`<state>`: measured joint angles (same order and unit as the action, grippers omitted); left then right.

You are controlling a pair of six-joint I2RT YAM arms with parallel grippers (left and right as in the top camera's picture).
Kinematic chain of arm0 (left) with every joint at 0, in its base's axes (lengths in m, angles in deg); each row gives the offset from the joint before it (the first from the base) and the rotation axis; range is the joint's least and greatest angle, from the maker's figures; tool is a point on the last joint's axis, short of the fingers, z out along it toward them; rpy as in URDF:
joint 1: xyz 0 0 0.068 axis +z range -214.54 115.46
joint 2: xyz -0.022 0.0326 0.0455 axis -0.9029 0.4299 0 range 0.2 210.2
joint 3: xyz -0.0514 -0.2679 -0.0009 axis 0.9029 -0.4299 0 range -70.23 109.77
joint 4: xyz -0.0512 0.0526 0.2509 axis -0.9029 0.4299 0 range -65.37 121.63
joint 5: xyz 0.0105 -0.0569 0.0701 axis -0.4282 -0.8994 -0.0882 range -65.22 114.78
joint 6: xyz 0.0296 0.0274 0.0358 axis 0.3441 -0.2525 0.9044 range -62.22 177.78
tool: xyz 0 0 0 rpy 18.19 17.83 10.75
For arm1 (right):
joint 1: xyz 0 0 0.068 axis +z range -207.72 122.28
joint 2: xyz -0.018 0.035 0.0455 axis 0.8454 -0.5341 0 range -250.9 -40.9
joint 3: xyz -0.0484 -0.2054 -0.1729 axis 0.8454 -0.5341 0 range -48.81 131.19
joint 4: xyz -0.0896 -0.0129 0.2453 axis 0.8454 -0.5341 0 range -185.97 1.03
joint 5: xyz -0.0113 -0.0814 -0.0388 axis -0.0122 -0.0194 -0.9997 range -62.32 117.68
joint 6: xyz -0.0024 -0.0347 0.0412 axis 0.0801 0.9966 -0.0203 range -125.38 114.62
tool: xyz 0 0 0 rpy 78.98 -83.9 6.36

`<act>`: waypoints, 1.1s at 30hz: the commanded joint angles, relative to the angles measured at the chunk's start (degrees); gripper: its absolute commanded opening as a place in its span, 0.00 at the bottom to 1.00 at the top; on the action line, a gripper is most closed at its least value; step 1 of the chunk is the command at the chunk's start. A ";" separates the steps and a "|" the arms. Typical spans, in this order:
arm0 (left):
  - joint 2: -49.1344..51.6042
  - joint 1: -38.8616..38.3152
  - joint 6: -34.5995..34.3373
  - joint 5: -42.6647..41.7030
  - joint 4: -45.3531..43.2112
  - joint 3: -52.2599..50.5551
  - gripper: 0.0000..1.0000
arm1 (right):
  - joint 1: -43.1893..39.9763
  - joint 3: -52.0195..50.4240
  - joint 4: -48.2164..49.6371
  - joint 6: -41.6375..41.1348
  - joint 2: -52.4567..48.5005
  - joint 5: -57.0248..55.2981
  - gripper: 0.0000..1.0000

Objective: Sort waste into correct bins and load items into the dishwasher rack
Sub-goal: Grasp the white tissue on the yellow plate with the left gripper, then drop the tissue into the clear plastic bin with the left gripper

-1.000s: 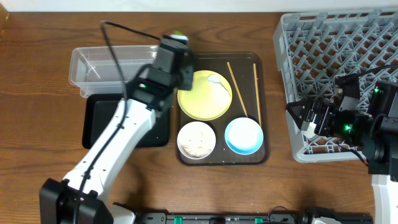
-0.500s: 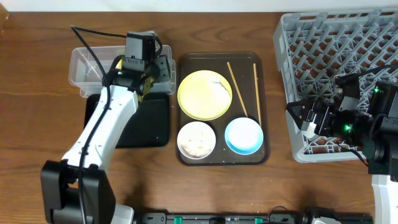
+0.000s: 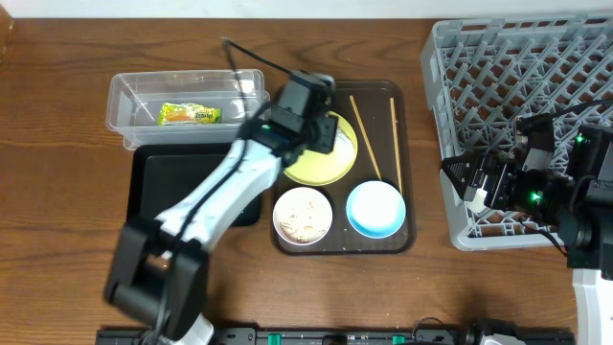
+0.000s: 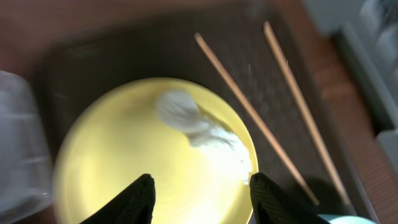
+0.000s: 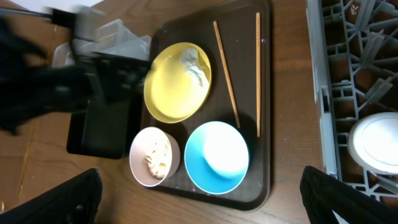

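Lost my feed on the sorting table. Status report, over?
Left gripper open, empty, over the white scrap on the yellow plate. Right gripper open by the rack. Wrapper in clear tub. Scrap unobstructed.

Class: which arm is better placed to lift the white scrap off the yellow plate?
Left: the left pincer hovers open over the crumpled white scrap on the round yellow plate; the right pincer is at the grey rack.

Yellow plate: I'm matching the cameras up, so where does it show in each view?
Overhead: yellow plate near the centre, partly covered.
Left wrist: plate fills the lower left.
Right wrist: plate sits upper centre-left.
Shared landmark: the chopsticks lie just right of it in all views.
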<state>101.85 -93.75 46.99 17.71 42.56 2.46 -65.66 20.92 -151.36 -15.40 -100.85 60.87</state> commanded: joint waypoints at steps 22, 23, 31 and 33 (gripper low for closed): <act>13.97 -0.50 -13.46 -4.28 -5.01 0.90 0.06 | 0.81 0.52 -0.48 0.72 0.04 0.07 0.99; 13.55 -0.24 -13.18 -4.26 -3.91 1.14 0.06 | 0.81 0.52 -0.59 0.72 0.04 0.07 0.99; 1.44 2.80 -10.75 -3.39 3.82 2.58 0.06 | 0.79 0.52 -0.85 0.74 0.04 0.04 0.99; -2.08 3.67 -9.79 -0.31 5.60 2.58 0.06 | 0.79 0.55 -0.83 0.74 0.04 0.07 0.99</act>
<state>106.09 -91.35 34.56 13.84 46.84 2.70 -65.66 20.92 -152.17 -15.38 -100.85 60.69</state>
